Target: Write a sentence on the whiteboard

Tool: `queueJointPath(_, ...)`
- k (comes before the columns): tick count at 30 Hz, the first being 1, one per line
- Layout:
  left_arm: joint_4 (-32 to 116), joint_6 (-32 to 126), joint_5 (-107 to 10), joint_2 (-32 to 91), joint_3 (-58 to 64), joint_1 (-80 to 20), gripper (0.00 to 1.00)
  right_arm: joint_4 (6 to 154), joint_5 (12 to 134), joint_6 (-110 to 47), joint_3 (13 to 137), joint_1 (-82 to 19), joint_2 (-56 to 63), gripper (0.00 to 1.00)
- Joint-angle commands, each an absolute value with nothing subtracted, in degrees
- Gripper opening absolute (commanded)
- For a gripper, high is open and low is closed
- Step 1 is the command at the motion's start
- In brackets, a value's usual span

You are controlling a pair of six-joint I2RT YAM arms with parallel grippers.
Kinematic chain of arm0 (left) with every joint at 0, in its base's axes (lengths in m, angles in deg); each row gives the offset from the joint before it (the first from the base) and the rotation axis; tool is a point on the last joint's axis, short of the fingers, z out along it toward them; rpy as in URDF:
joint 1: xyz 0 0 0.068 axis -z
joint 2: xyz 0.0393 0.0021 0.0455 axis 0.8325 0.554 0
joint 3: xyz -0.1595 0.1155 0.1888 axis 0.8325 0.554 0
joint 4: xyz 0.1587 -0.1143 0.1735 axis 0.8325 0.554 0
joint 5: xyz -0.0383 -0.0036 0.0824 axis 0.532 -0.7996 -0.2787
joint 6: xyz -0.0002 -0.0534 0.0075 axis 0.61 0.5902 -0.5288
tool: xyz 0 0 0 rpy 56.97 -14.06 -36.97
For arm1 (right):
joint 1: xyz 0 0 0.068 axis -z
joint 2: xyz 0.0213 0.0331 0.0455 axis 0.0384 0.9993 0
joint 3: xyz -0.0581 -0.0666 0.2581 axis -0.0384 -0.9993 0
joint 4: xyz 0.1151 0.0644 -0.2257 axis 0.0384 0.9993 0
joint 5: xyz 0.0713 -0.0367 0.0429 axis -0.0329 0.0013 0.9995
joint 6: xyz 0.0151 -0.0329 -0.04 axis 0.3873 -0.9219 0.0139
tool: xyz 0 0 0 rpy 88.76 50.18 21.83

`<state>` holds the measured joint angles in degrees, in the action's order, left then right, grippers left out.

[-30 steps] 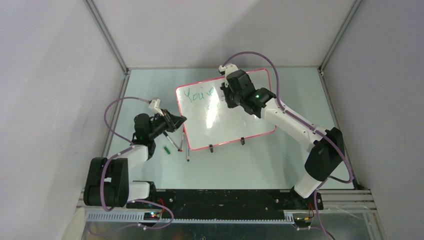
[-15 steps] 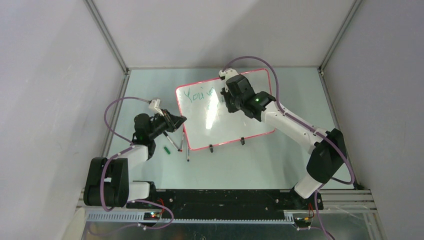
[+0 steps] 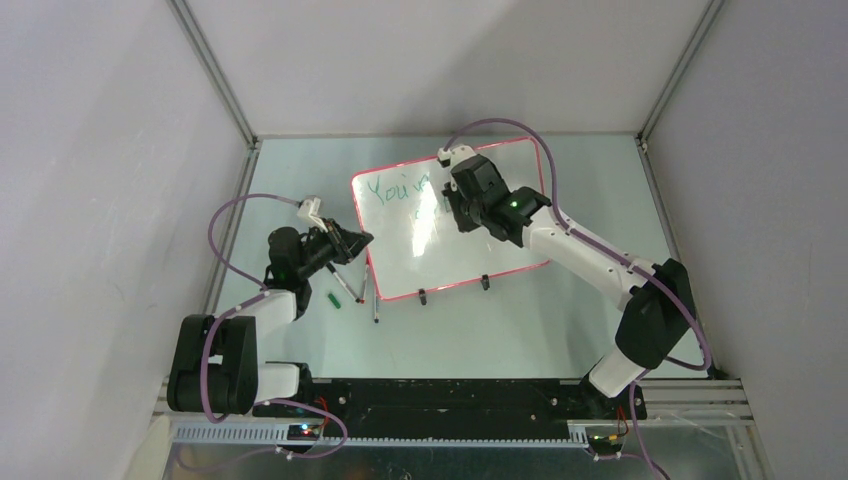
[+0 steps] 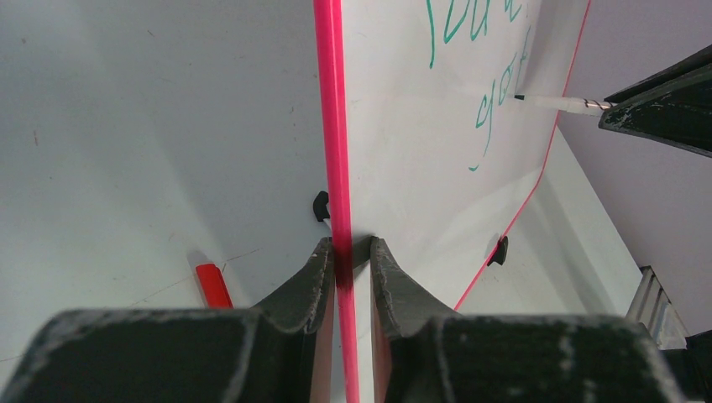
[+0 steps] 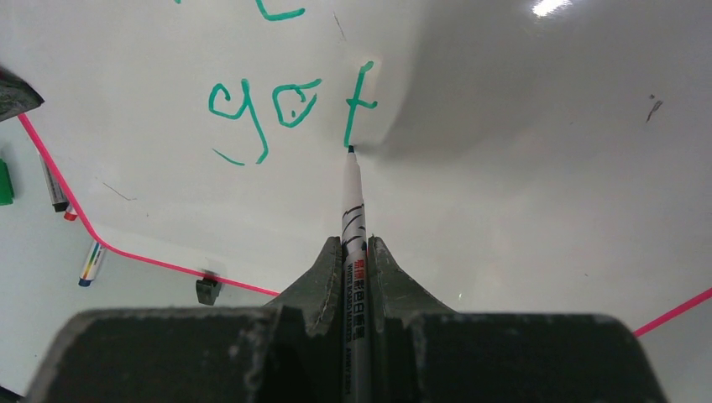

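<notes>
The right gripper (image 5: 354, 245) has its two jaws squeezed tight on a thin white marker (image 5: 353, 197). The marker pokes out in front of the jaws. Its dark tip touches the whiteboard (image 5: 520, 168) right at the bottom of a letter t. That t is the last letter of the word "got" in the sentence (image 5: 269, 113), which is written in teal green. In the top view, another green word sits higher up, near the board's far left corner. The left gripper (image 4: 346, 245) has its jaws pinched on the board's pink rim, one jaw on each side of the edge. It holds the board's left side, about midway along. The board sits in the middle of the table (image 3: 560, 310), turned a little crooked. Two small black feet (image 4: 320, 205) stick out from its near long edge. A few loose pens (image 3: 347, 286) and a small green piece (image 3: 335, 299) lie on the table just left of the board, close to the left gripper.
</notes>
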<state>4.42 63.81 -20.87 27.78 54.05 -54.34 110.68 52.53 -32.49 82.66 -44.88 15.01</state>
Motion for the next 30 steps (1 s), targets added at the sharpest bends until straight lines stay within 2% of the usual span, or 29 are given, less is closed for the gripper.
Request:
queueJointPath(1, 7.7, 61.0, -26.2, 27.7, 55.2, -54.8, 0.01, 110.6, 50.1, -31.9, 82.6, -43.9, 12.9, 0.00)
queueJointPath(12, 7.7, 60.9, -26.2, 27.4, 55.3, -54.8, 0.02, 110.2, 52.4, -31.9, 83.3, -44.6, 10.4, 0.00)
queueJointPath(16, 7.7, 60.8, -26.0, 27.2, 55.4, -54.8, 0.10, 107.8, 54.6, -32.0, 80.7, -45.1, 6.8, 0.00)
queueJointPath(20, 6.8, 60.6, -25.2, 27.0, 55.8, -54.8, 0.23, 106.3, 55.3, -32.1, 77.6, -45.5, 3.1, 0.00)
queueJointPath(25, 6.6, 60.4, -24.7, 26.3, 56.3, -54.8, 0.27, 105.3, 55.7, -31.5, 74.7, -46.0, 0.8, 0.00)
queueJointPath(30, 6.6, 60.3, -24.7, 24.2, 57.6, -54.7, 0.36, 104.9, 54.3, -30.6, 71.8, -46.4, -0.9, 0.00)
